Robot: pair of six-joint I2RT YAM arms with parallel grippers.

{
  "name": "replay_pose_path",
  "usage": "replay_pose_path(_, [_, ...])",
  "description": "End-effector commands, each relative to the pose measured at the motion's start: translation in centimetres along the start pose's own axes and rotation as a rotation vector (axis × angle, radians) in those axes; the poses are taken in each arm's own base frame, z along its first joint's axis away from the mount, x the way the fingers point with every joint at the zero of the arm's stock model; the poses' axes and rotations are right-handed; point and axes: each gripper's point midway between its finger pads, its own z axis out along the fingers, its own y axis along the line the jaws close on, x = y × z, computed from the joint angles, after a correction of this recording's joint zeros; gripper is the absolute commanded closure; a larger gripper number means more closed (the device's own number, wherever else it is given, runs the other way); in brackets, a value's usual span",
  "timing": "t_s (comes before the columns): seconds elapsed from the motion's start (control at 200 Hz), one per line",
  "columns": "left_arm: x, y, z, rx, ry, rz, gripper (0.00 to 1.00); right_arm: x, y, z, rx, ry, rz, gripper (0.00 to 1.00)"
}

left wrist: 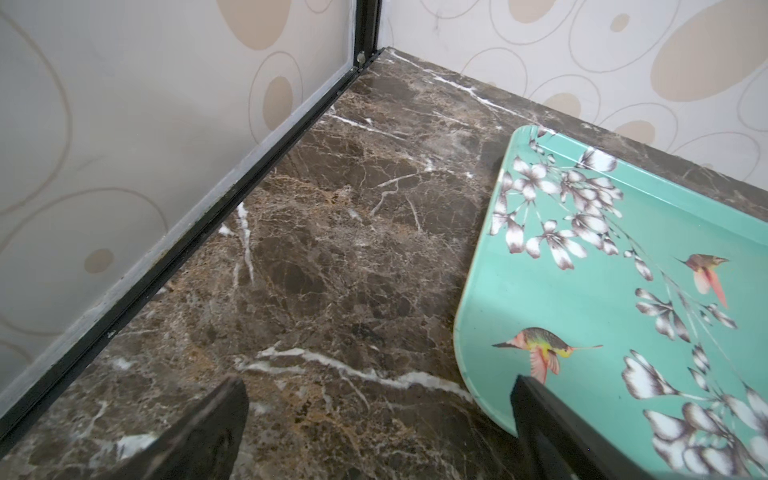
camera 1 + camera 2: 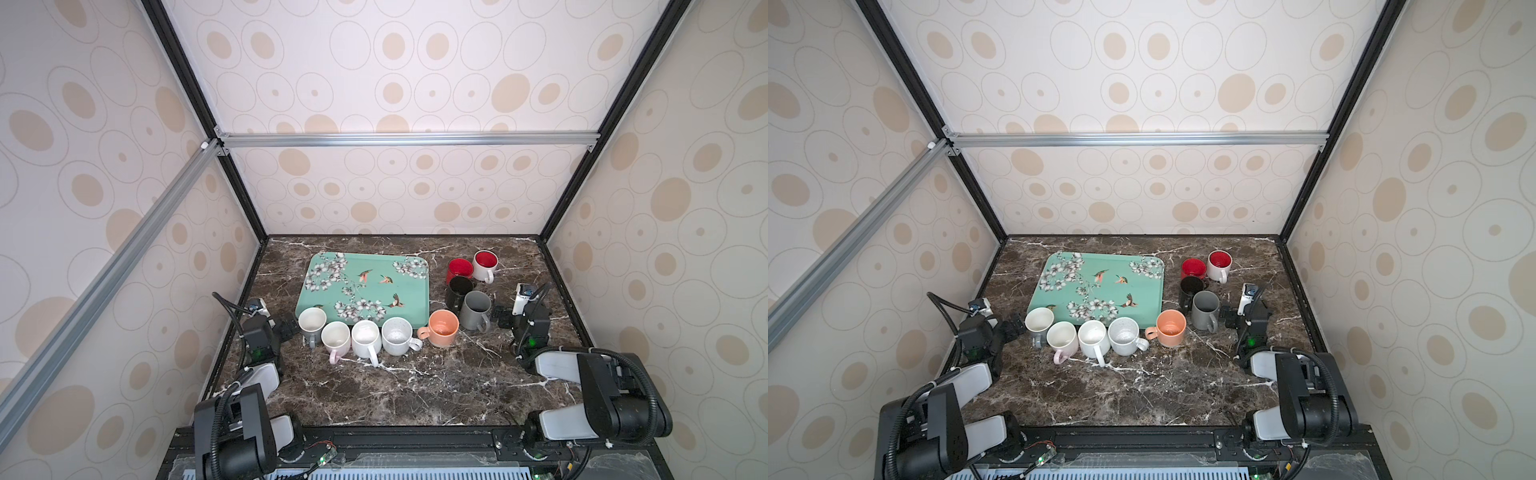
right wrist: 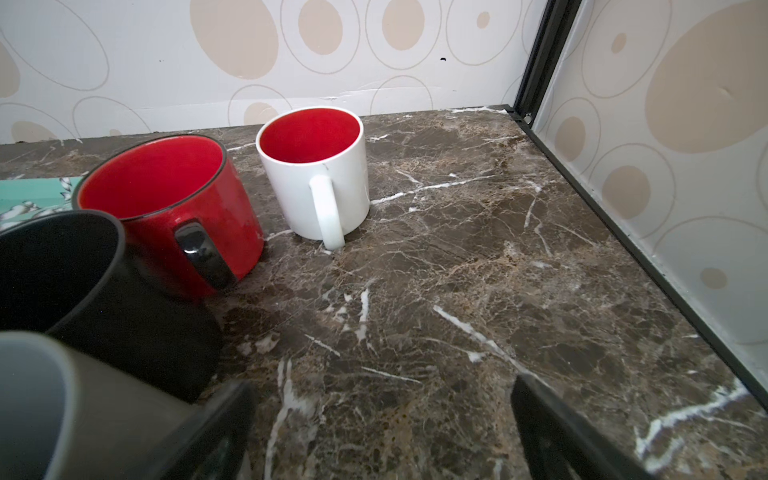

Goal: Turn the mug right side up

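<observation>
As mugs [image 2: 365, 337] line tray [image 2: 401, 286] edge — grey mug [image 2: 475, 311] crowds right claw [image 2: 500, 316].

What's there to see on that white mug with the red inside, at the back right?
The white mug looks like glossy ceramic: plain white outside, bright red inside, with a thick white loop handle facing the robot's side. It stands upright, mouth up, apparently empty, on the dark marble table near the back wall, farthest of the right-hand cluster. A red mug stands close beside it; the right wrist view shows a narrow gap between them. Nothing else touches it.
</observation>
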Motion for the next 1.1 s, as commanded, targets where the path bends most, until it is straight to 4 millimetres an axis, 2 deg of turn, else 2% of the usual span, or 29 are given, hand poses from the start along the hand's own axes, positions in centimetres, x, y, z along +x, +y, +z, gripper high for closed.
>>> replay_pose_path(0.0, [-1.5, -0.9, 0.0, 0.028, -0.075, 0.017, 0.00, -0.7, -0.6, 0.2, 0.027, -0.045, 0.006, 0.00])
replay_pose_path(0.17, [-1.7, -1.3, 0.1, 0.042, -0.095, 0.030, 0.00, -0.3, -0.7, 0.3, 0.034, -0.053, 0.011, 0.00])
replay_pose_path(0.315, [-1.9, -0.2, -0.3, -0.021, -0.113, 0.022, 0.00, -0.1, -0.7, 0.4, 0.032, -0.056, 0.011, 0.00])
replay_pose_path(0.395, [-2.4, 0.6, -1.1, -0.067, -0.138, 0.023, 0.00, -0.2, -0.7, 0.4, 0.033, -0.059, 0.014, 0.00])
replay_pose_path(0.54, [-3.9, 0.3, -1.9, -0.072, -0.130, 0.061, 0.00, -0.1, -0.7, 0.4, 0.033, -0.057, 0.013, 0.00])
replay_pose_path(0.675, [-5.2, 0.9, -2.2, -0.099, -0.061, -0.029, 0.00, -0.1, -0.7, 0.4, 0.033, -0.055, 0.012, 0.00])
replay_pose_path(0.765, [-4.8, 1.1, -2.3, -0.102, 0.042, -0.132, 0.03, -0.1, -0.6, 0.5, 0.028, -0.048, 0.009, 0.00])
replay_pose_path(0.855, [-4.5, 0.0, -2.2, -0.049, 0.153, -0.180, 0.07, -0.1, -0.6, 0.6, 0.027, -0.051, 0.008, 0.00])
replay_pose_path(0.955, [-3.2, -1.1, -2.2, -0.009, 0.280, -0.215, 0.16, 0.0, -0.6, 0.6, 0.027, -0.049, 0.008, 0.00])
replay_pose_path(1.095, [-1.9, -2.4, -3.0, 0.058, 0.362, -0.238, 0.26, -0.1, -0.6, 0.6, 0.027, -0.048, 0.007, 0.00])
